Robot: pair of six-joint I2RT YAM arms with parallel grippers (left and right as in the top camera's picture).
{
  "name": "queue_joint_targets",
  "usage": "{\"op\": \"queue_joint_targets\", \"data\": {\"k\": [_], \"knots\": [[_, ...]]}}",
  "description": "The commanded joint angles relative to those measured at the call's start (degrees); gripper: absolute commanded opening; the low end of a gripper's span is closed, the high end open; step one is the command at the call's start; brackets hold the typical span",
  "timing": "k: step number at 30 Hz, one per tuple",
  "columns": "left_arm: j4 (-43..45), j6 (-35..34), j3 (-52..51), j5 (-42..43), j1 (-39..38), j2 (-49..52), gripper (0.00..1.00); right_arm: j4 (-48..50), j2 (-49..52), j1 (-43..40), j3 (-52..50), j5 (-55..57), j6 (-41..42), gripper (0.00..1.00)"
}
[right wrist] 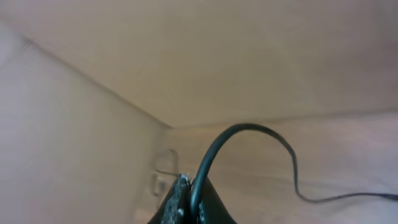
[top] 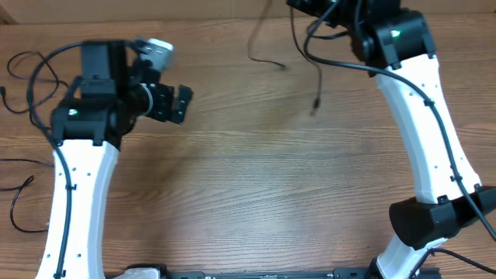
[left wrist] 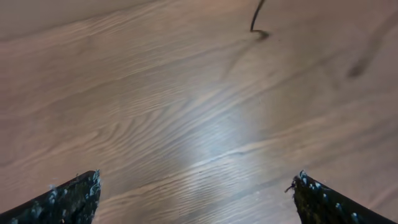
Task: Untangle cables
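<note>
- Left gripper (left wrist: 196, 186): fingers (left wrist: 74, 196) spread wide, nothing between them, over bare table (left wrist: 186, 112).
- Cables (top: 316, 85): trailing at the far side, right of centre.
- Right gripper (right wrist: 189, 202): pinched tight on a black cable (right wrist: 249, 127).

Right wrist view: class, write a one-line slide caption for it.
Right tool pinching a thin black cable that arcs upward and trails away to the right.
</note>
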Motion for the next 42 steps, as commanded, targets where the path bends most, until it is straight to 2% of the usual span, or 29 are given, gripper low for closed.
{"op": "queue_joint_targets", "data": {"k": [1,8,13,18,19,20,21,22,23,33,39,42], "knots": [[-0.02,-5.79,0.94,0.7,3.87,0.13,0.99,4.55,3.76,2.27,0.79,-3.06,4.59,0.04],[-0.9,-6.34,0.94,0.7,6.21,0.09,1.0,14.32,15.26,8.35,0.79,-10.38,5.86,0.04],[-0.87,-6.36,0.94,0.7,6.21,0.09,0.99,15.96,21.99,13.29,0.81,-13.38,4.44,0.04],[-0.96,-6.38,0.94,0.7,6.21,0.09,1.0,14.73,24.65,17.31,0.76,-12.02,1.55,0.04],[-1.09,-6.36,0.94,0.7,6.21,0.09,1.0,13.62,24.68,17.59,0.76,-10.36,1.31,0.15],[-1.22,-6.36,0.94,0.72,6.21,0.09,0.99,13.14,24.68,17.59,0.79,-9.62,0.92,0.41],[-1.44,-6.36,0.94,0.7,6.21,0.09,1.0,13.09,24.68,17.59,0.79,-9.68,0.46,0.75],[-1.77,-6.34,0.94,0.7,6.21,0.09,1.0,12.87,24.68,17.46,0.79,-9.64,0.46,0.97],[-2.27,-6.29,0.94,0.68,6.21,0.09,0.99,12.41,24.68,16.79,0.79,-9.64,0.48,1.0],[-3.72,-4.96,0.94,3.48,6.21,0.09,1.0,6.67,24.68,8.68,0.9,-7.56,0.44,1.0],[-3.89,1.4,0.94,15.04,5.2,0.17,1.0,-9.33,24.68,1.16,0.9,6.03,0.22,1.0],[-3.91,2.95,0.92,14.21,3.67,0.98,1.0,-19.34,24.68,-2.47,0.87,12.2,-0.2,1.0]]}}
